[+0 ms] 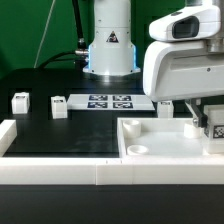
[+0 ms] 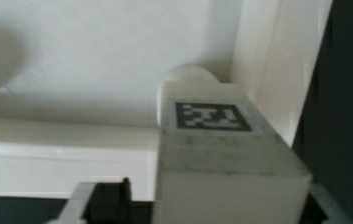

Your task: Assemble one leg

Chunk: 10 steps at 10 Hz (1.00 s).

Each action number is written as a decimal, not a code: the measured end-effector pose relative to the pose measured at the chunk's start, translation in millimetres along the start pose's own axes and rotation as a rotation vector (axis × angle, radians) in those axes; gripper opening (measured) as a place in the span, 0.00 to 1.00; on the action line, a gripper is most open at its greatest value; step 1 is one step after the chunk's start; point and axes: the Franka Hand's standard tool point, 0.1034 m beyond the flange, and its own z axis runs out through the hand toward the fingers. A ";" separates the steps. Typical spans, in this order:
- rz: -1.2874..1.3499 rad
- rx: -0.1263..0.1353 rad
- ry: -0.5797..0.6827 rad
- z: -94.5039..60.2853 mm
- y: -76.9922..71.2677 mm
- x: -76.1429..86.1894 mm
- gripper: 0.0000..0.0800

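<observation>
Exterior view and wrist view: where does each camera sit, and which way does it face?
Exterior view: off the arm, facing the robot's white base across the black table; the bulky white gripper shows at the exterior view's right.
Wrist view: on the wrist, looking along the gripper's dark fingers at the small white tagged plastic leg they are closing on, the big white tray-like part behind it.
Shared: that leg and the tray-like part.

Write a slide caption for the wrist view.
Gripper closing around a tagged white leg, its tip near the tray's inside corner.
</observation>
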 end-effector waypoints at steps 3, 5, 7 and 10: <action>0.180 0.022 0.010 0.6 1.8 0.6 0.36; 0.416 0.025 0.027 1.0 4.3 -0.1 0.36; 0.649 0.032 0.036 1.1 7.1 -0.9 0.36; 0.952 0.041 0.024 1.0 8.7 -4.3 0.36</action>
